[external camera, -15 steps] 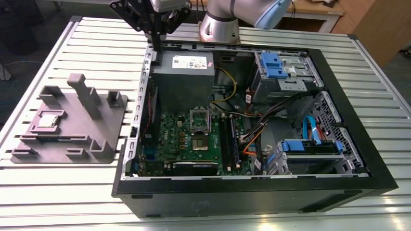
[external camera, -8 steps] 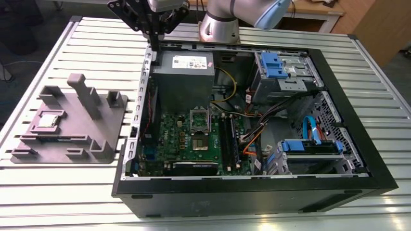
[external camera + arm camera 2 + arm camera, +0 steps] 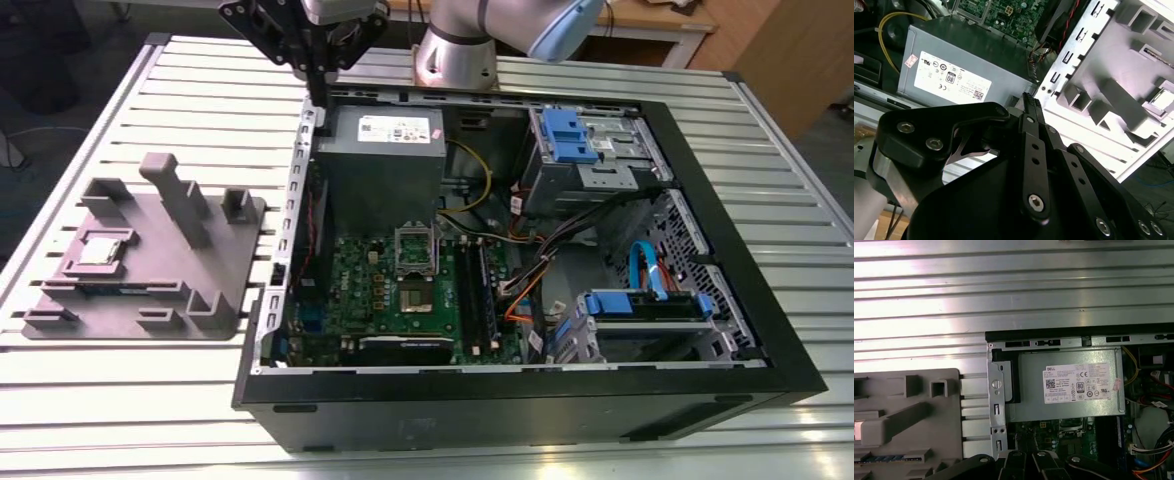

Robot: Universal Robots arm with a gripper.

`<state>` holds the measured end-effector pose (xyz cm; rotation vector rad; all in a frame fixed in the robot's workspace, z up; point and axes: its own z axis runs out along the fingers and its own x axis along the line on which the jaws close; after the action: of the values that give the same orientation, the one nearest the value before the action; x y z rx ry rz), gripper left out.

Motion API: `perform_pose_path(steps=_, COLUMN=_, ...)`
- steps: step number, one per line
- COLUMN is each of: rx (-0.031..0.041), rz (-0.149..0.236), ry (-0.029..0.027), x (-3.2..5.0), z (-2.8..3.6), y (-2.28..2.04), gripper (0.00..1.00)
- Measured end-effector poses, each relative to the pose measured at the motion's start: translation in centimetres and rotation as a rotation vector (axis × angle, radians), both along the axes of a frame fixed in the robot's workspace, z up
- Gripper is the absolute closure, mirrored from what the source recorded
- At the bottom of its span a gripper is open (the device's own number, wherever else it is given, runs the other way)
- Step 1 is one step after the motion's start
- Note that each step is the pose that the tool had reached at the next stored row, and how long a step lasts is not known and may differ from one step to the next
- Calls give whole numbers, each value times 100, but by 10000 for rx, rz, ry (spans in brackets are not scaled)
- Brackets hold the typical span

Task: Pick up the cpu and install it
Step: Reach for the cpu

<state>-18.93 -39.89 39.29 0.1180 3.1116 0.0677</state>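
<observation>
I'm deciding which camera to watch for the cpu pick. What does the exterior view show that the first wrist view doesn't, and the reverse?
Exterior view adds: the cpu lying in its seat on the grey tray, the silver socket frame on the motherboard, and the blue drive cages. First wrist view adds: the screw in the case's corner bracket. Both: the power supply, the grey tray, the slatted table, and the gripper, which hangs by the case edge beside the power supply, apart from the cpu.
</observation>
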Motion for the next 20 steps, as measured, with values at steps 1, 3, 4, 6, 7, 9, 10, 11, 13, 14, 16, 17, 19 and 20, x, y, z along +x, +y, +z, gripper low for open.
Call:
perform_pose_path(steps=1, rx=-1, rz=0, ry=1, x=-4, z=0, y=0, gripper=90)
perform_pose_path(steps=3, rx=0, rz=0, ry=0, x=-11, z=0, y=0, gripper=90)
perform_pose_path(steps=4, rx=0, rz=0, ry=0, x=-15, z=0, y=0, gripper=90)
perform_pose_path(steps=6, rx=0, rz=0, ry=1, x=-23, z=0, y=0, gripper=90)
perform_pose_path(steps=7, rx=-1, rz=0, ry=1, x=-27, z=1, y=0, gripper=90)
perform_pose_path(steps=9, rx=-1, rz=0, ry=0, x=-35, z=0, y=0, gripper=90)
perform_pose_path(steps=10, rx=0, rz=0, ry=1, x=-39, z=0, y=0, gripper=90)
perform_pose_path(steps=11, rx=0, rz=0, ry=0, x=-42, z=0, y=0, gripper=90)
perform_pose_path(steps=13, rx=0, rz=0, ry=0, x=-50, z=0, y=0, gripper=90)
perform_pose_path(steps=14, rx=-1, rz=1, ry=1, x=-54, z=0, y=0, gripper=90)
perform_pose_path(steps=16, rx=0, rz=0, ry=0, x=-62, z=0, y=0, gripper=90)
perform_pose_path(steps=17, rx=0, rz=0, ry=0, x=-66, z=0, y=0, gripper=90)
perform_pose_path(steps=19, rx=-1, rz=1, ry=1, x=-74, z=0, y=0, gripper=90)
perform_pose_path(steps=20, rx=0, rz=0, ry=1, x=-78, z=0, y=0, gripper=90)
